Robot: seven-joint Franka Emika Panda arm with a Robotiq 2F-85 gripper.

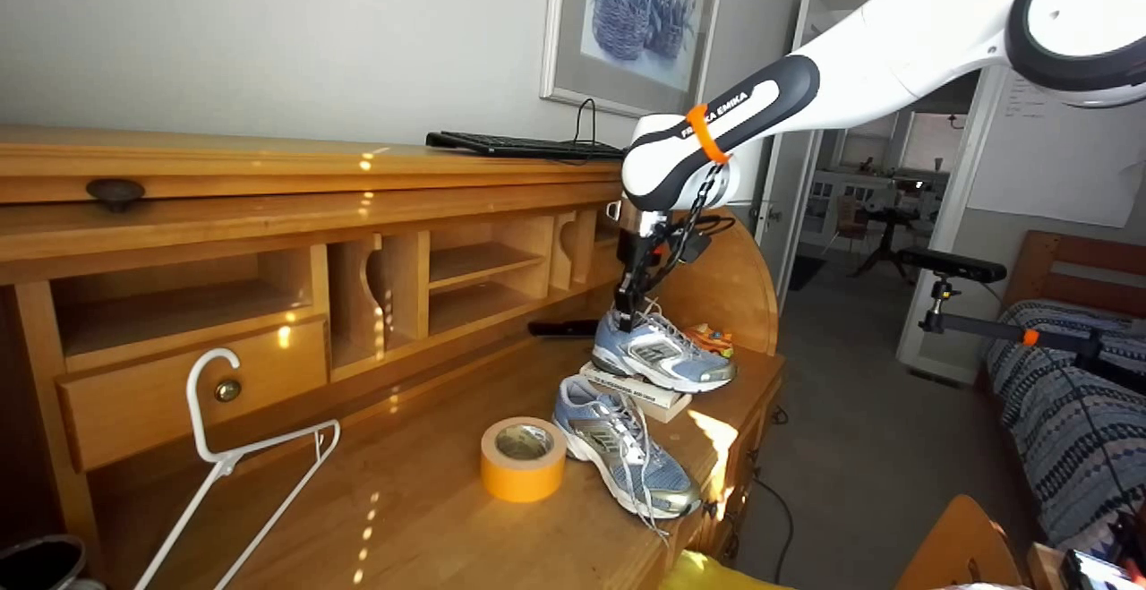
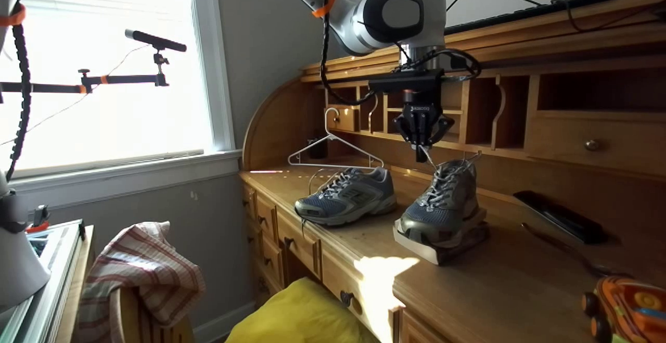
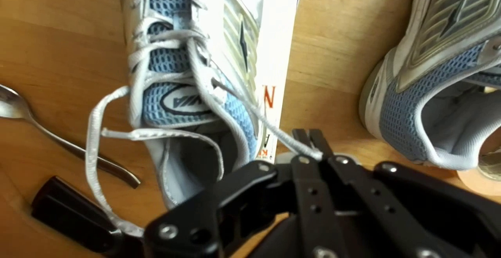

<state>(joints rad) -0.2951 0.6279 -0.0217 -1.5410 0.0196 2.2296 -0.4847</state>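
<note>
"What shares the wooden desk (image 2: 499,286)?"

"A roll of orange tape (image 1: 524,483), an orange toy vehicle (image 2: 632,304) and a metal utensil (image 3: 74,149); a white hanger (image 2: 333,137) before a drawer (image 1: 134,402); a keyboard (image 1: 528,144) resting on top."

"And beyond it?"

"A framed flower print (image 1: 645,26) hangs on the wall (image 1: 269,44), and, in an exterior view, a striped cloth (image 2: 145,275) drapes a chair (image 2: 122,317) near a window (image 2: 119,129)."

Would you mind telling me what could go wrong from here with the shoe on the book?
The hand seems to pinch only the tip of the shoelace, so it might slip free. The shoe rests on a book, so a hard pull could drag it off or tip it. Another lace strand loops wide and seems to pass behind the hand in the wrist view, so it might snag.
</note>
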